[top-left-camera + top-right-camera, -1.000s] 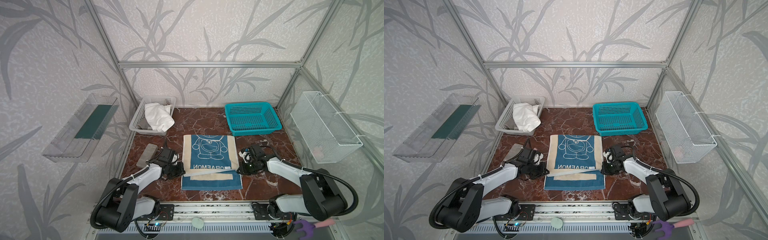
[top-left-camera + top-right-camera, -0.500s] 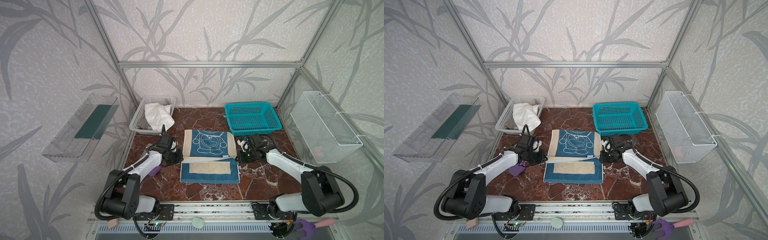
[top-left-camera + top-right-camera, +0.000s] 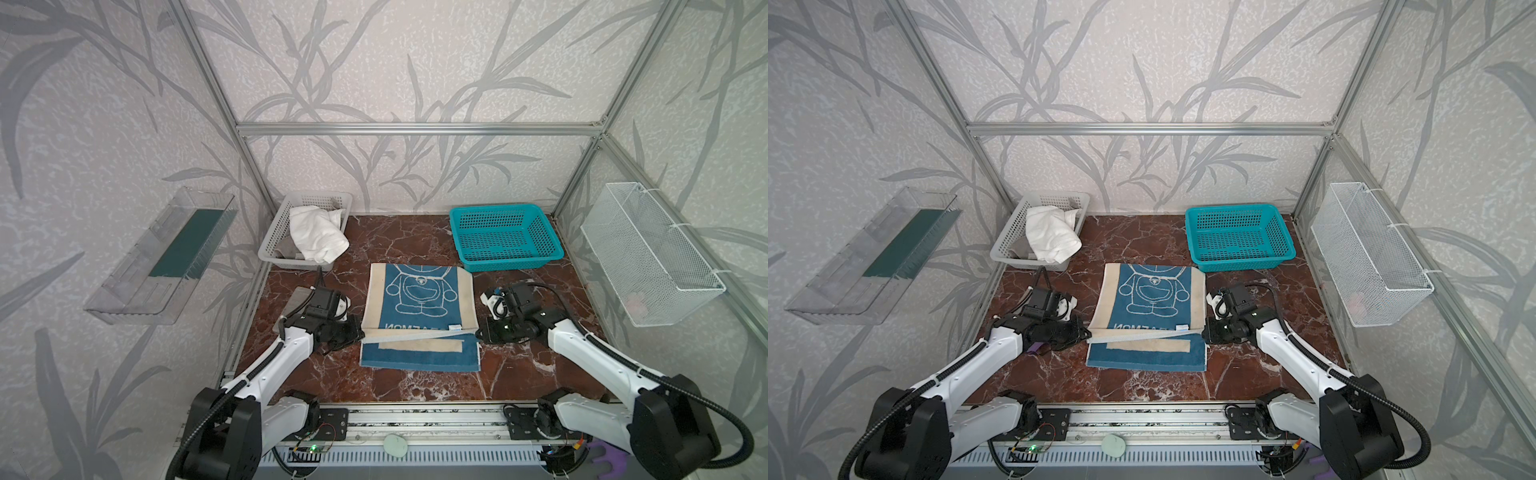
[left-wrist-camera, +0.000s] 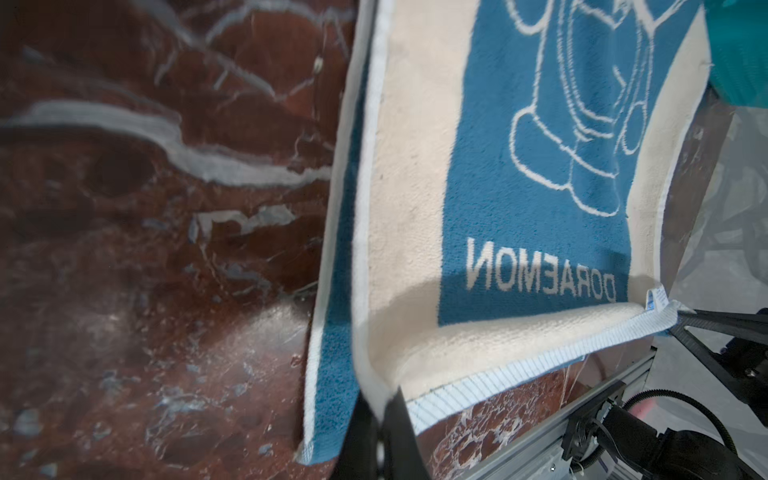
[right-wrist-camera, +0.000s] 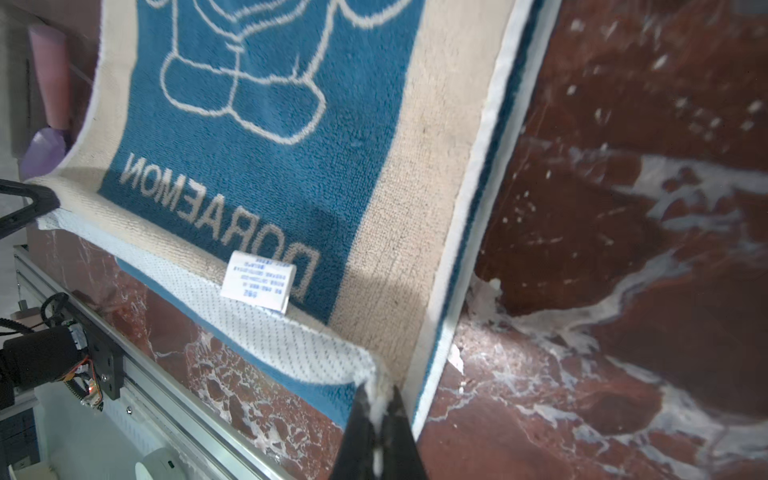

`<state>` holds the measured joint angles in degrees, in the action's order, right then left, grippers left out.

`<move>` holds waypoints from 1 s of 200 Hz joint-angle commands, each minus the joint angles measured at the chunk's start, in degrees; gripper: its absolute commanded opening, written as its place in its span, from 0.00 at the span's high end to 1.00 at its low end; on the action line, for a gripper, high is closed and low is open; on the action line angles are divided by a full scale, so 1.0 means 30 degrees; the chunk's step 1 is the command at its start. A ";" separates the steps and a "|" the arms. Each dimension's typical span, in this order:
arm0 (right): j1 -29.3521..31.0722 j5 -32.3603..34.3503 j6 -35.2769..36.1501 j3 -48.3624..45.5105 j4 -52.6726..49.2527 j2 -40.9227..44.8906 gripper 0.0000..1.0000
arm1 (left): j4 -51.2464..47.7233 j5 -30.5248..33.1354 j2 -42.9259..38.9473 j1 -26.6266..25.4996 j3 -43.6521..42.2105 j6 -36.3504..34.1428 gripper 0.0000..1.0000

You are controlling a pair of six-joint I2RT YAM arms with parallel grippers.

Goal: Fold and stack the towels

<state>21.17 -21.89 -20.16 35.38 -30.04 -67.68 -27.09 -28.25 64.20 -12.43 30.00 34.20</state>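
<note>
- Well, at far left the white basket [image 3: 266, 245] holds the white towel [image 3: 316, 237], bunched up, with the grey towel [image 3: 286, 249] only peeping out beside it. Neither is folded, so most of the task lies ahead.
- Just in front of it the grey slab [image 3: 296, 301] lies flat, partly hidden by the left arm.
- The left pincer [image 3: 360, 332] is clamped tight on one corner of the Doraemon towel [image 3: 419, 291], which lies doubled at the middle of the worktop [image 3: 415, 386].
- The pinched hem [image 4: 540, 361] hangs slightly raised between the two arms. The figure and the mirrored lettering face up on the upper layer, and the care label [image 5: 257, 282] sits beside the hem.
- Half a second ago both arms held this hem farther back, with the lettering out of sight. It has since come forward, though not as far as a second ago.
- That back-and-forth looks like smoothing the cloth rather than progress. A strip of the lower layer is uncovered at the front, so the fold is not closed.
- The right pincer [image 3: 478, 332] is likewise closed on the opposite corner, level with its partner.
- Next, I judge, the hem should travel evenly to the front edge before either arm lets go, or the layers will skew.
- Behind it stands the teal basket [image 3: 459, 241], right against the towel's back right corner.
</note>
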 commanded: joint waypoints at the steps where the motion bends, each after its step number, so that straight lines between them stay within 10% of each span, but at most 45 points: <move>1: 0.0057 -0.0030 -0.0632 -0.0508 -0.0243 -0.0694 1.00 | 0.1299 -0.0127 0.0266 0.0094 -0.1027 0.1251 1.00; 94: -0.0027 0.0627 0.0530 0.1416 0.0486 -0.4199 1.00 | 0.1236 0.0320 0.1696 0.0097 -0.0366 0.0898 1.00; 200: 0.1530 0.1459 -0.1966 0.0259 -0.3038 0.3460 1.00 | -0.2512 0.1520 -0.2995 0.0127 0.0140 0.2363 1.00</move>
<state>23.62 -19.11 -21.54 39.35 -35.35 -58.24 -31.29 -26.13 56.66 -12.38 33.30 38.65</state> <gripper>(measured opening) 0.053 0.047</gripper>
